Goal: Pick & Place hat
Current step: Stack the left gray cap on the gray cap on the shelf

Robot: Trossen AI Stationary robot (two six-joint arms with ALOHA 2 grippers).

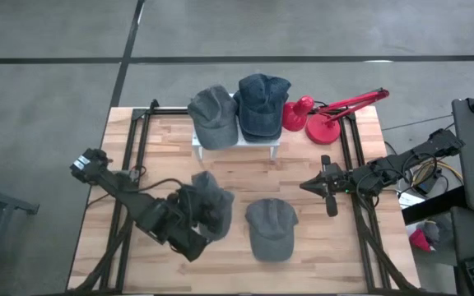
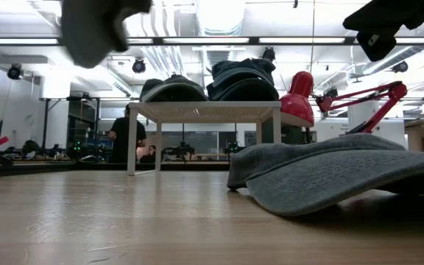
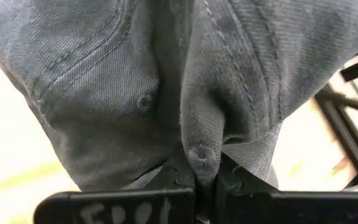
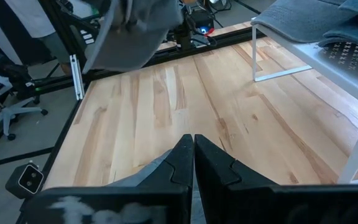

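A grey cap [image 1: 209, 205] hangs lifted in my left gripper [image 3: 205, 177], which is shut on it over the table's near left part; in the low view this cap [image 2: 98, 29] is well above the tabletop. A second grey cap [image 1: 271, 228] rests on its brim and crown rim on the wood, right of the held one. A grey cap [image 1: 212, 115] and a blue cap [image 1: 262, 105] lie on the white rack [image 1: 276, 144]. My right gripper [image 4: 193, 142] is shut and holds nothing, hovering by the table's right edge. My left gripper pinches a bunched fold of the cap's crown [image 3: 202, 155] between its two fingers, right by a small eyelet. The cap is lifted clear of the table and its cloth sags around the fingers [image 3: 176, 180].
A red desk lamp [image 1: 319, 122] stands at the far right corner, beside the rack. Bare wood lies between the rack and the caps [image 4: 185, 93]. People and equipment show in the room beyond the table [image 2: 127, 136].
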